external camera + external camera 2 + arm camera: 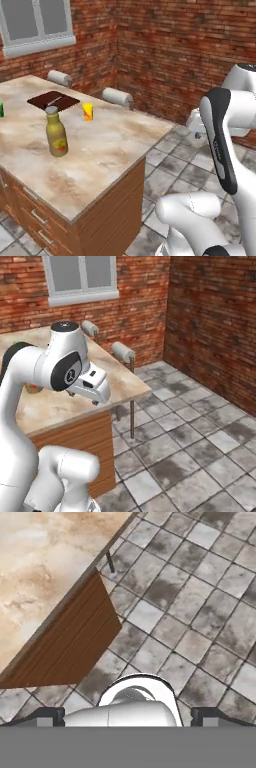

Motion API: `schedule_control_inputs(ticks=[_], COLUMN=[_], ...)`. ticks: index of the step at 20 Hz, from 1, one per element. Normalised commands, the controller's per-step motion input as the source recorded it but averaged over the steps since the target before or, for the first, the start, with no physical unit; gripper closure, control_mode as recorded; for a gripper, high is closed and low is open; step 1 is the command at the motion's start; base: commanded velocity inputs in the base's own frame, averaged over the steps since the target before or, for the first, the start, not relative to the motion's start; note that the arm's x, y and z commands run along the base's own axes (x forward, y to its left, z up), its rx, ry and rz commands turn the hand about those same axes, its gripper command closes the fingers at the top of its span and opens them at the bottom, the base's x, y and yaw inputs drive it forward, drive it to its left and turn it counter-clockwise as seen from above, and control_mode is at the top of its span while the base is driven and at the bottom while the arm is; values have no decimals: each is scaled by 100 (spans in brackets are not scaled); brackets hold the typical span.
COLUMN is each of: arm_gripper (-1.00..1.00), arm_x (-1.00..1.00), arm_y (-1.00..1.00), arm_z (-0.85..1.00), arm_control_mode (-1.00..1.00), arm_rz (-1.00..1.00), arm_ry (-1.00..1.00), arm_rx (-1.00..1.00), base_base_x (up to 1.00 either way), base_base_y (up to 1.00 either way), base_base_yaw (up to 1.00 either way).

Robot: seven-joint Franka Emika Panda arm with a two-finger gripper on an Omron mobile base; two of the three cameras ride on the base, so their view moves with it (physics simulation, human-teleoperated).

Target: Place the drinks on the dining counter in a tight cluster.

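Note:
The big olive-yellow bottle [56, 134] with a grey cap and red-yellow label stands upright on the dining counter [100, 155], left of its middle. The small clear bottle and the slim brown bottle are out of view. My gripper [128, 718] is open, its finger tips [47, 716] set wide apart with nothing held. It hangs off the counter's corner, looking down on the marble top [40, 572], the wooden side and the tiled floor. My hand [92, 385] sits over the floor off the counter's end, far to the right of the bottle.
On the counter lie a dark cutting board [53, 101], a small yellow cup [87, 111] and a green thing [1, 109] at the left edge. Two padded stools [117, 96] [60, 77] stand along the far side. Brick walls and grey floor tiles [190, 431] surround it.

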Motion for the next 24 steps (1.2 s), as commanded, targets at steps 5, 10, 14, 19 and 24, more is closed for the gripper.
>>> schedule_control_inputs(ticks=[5, 10, 14, 19, 24], arm_gripper=[-100, -100, -100, -100, -100], arm_x=[0, 0, 0, 0, 0], arm_y=[0, 0, 0, 0, 0], arm_z=[0, 0, 0, 0, 0], arm_control_mode=[100, 100, 100, 100, 100], arm_rz=[0, 0, 0, 0, 0], arm_ry=[0, 0, 0, 0, 0], arm_rx=[0, 0, 0, 0, 0], base_base_x=[0, 0, 0, 0, 27], base_base_y=[-25, -6, 0, 0, 21], base_base_yaw=[-89, -95, -100, -100, -90])
